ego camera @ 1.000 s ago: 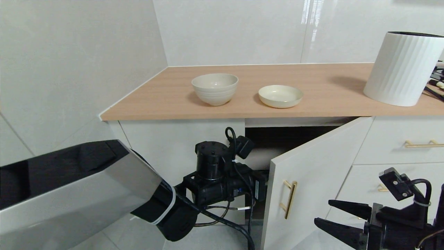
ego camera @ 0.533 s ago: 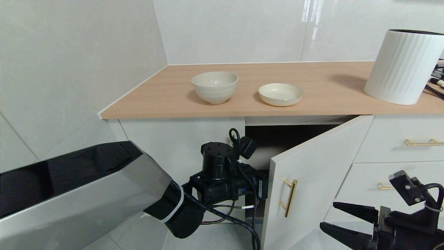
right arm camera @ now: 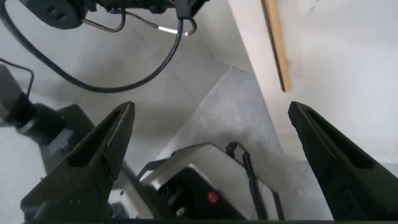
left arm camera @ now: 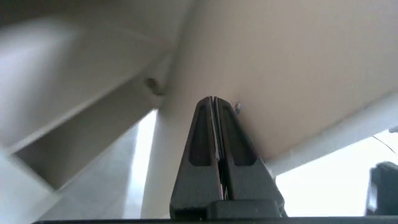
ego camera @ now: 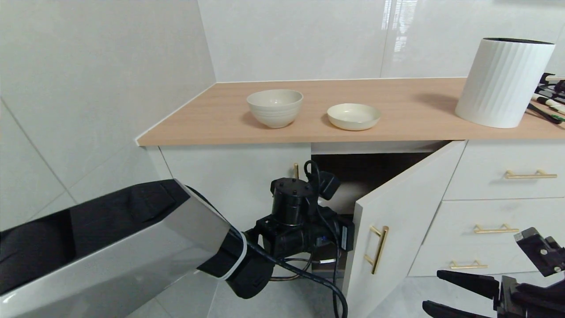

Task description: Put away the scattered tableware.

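A deep cream bowl [ego camera: 274, 107] and a shallow cream dish [ego camera: 353, 116] stand side by side on the wooden counter [ego camera: 419, 115]. Below them a white cabinet door [ego camera: 406, 212] with a gold handle [ego camera: 378, 249] hangs partly open. My left arm's wrist [ego camera: 300, 221] sits low at the cabinet opening, just behind the door's free edge. My left gripper [left arm camera: 213, 102] is shut with nothing in it, its tips against the door's inner face. My right gripper [ego camera: 431, 289] hangs low in front of the drawers, open wide and empty; its wrist view shows its fingers [right arm camera: 115, 140] above the floor.
A tall white ribbed container [ego camera: 503, 81] stands at the counter's right end, with dark utensils [ego camera: 547, 104] beyond it. Several drawers with gold handles [ego camera: 529, 175] sit right of the open door. A tiled wall closes off the left side.
The head view has shifted, so the counter sits a little differently. My left wrist has edged closer to the door's free edge. My right gripper has moved to the right.
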`<state>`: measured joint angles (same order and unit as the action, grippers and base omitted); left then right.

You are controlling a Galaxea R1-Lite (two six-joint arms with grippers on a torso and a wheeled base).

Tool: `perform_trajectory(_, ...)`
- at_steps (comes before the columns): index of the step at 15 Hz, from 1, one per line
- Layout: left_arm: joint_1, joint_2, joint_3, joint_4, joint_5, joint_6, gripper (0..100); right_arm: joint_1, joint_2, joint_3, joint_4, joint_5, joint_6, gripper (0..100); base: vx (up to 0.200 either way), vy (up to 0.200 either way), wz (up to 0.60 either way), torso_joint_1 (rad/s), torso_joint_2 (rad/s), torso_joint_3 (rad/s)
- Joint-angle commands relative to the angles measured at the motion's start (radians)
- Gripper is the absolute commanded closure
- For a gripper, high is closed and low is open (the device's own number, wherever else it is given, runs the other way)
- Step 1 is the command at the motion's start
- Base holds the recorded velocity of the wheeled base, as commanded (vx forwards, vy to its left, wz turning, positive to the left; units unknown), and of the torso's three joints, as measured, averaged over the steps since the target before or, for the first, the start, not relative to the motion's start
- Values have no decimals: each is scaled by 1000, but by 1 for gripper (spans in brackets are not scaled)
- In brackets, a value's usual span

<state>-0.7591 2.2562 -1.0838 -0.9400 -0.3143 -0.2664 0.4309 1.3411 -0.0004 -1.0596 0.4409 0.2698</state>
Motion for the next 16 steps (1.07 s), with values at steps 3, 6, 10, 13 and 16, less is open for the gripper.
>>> perform_trajectory(3,-3,0,-30,36,26,-1,100,0,-76,0,18,1,0,0,-133,0,0,2,0,2)
perform_trajectory(6,-8,25,-59,40,26,-1,100,0,-103,0,23,1,5,0,-67,0,0,6,4,1)
perform_trajectory(10,-11,49,-100,72,27,-4,100,3,-194,0,104,52,3,0,0,0,0,0,0,0)
perform_trajectory(13,-66,48,-151,127,90,-4,100,39,-257,-1,176,113,-3,0,0,0,0,0,0,0)
perform_trajectory(16,-220,-21,-165,164,103,-4,100,132,-310,0,205,162,-1,0,0,0,0,0,0,0)
